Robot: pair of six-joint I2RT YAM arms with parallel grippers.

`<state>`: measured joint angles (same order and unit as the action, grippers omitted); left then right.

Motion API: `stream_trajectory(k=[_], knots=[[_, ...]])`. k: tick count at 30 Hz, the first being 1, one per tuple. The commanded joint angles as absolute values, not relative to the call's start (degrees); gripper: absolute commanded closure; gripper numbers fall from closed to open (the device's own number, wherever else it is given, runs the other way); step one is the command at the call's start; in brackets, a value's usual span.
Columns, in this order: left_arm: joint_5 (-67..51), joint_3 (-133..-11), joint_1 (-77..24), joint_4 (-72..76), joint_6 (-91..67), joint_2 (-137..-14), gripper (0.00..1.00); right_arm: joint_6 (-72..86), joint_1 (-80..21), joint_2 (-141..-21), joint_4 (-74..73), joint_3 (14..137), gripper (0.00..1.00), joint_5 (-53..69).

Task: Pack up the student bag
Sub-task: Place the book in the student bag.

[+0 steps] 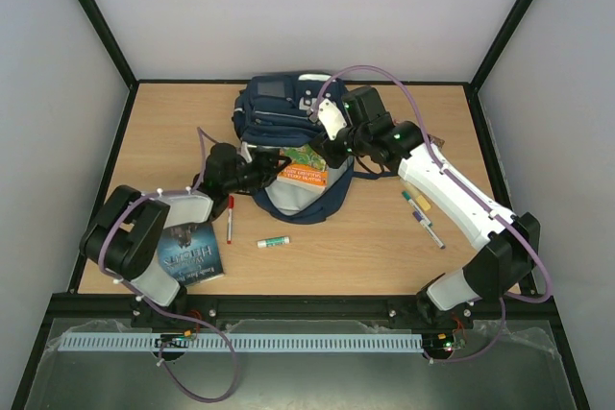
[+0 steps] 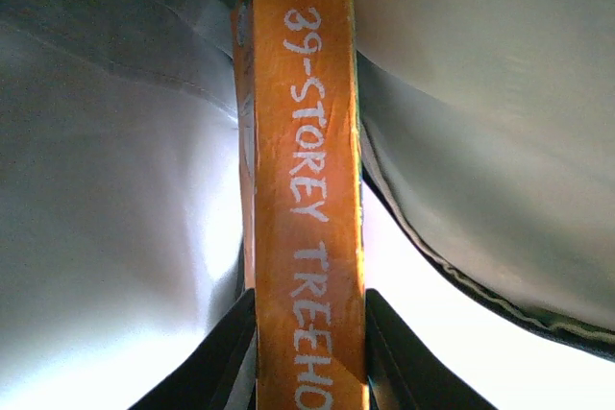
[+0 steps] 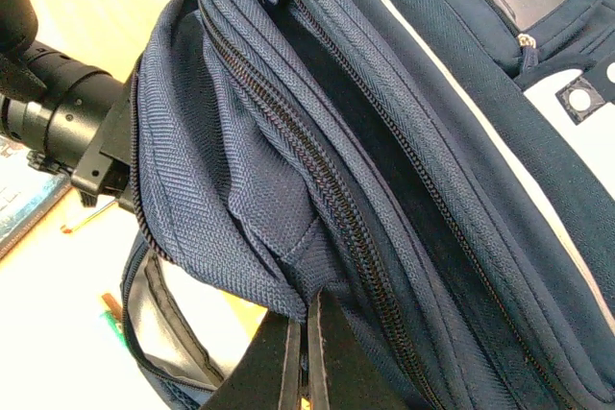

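— What have the left fingers (image 2: 231, 357) got?

— They are clamped on the spine of an orange book (image 2: 307, 189), one finger on each side. The spine stands upright between them, and pale lining closes in around it on both sides.

— And the right fingers (image 3: 279, 372)?

— They are pressed together, pinching a fold of the bag (image 3: 384, 189) just beside a zip. From that wrist the left arm's black wrist (image 3: 58, 112) shows at the bag's edge.

— Where is the bag?

— It lies at the far middle of the desk (image 1: 365, 237), its mouth towards the arms and the orange book partly in it. Both arms crowd the opening, left and right.

— Anything else around?

— A blue book (image 1: 192, 254) lies near the left arm's base, partly under that arm. A red pen (image 1: 230, 219) is beside it, then a white tube with a green cap (image 1: 273, 242). A few pens (image 1: 423, 218) lie beside the right arm, well apart from the bag.
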<state>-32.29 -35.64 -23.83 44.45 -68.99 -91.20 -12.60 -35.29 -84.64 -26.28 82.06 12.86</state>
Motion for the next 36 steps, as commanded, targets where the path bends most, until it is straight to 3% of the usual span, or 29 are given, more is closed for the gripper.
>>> stream_trajectory(k=[1,7,20,27,36], knots=[[-29.28,-38.19,-22.54,54.21,-68.04,-93.31,0.97,-12.74,-35.64,-83.59,-26.09,83.67,0.99,14.73],[-30.81,-44.38,-22.31,58.63,-73.06,-102.45,0.97,-13.22,-35.63,-83.41,-26.15,83.21,0.99,14.55],[-22.84,-57.03,-21.69,35.75,-55.44,-111.62,0.97,-13.71,-35.68,-83.27,-25.94,82.71,0.99,15.52],[-16.15,-57.74,-21.36,27.58,-52.12,-110.61,0.97,-14.78,-35.68,-83.34,-25.62,81.92,0.99,13.00],[-17.16,-51.67,-21.49,27.32,-51.40,-101.58,0.71,-16.95,-35.63,-85.96,-24.35,76.99,0.99,10.34]])
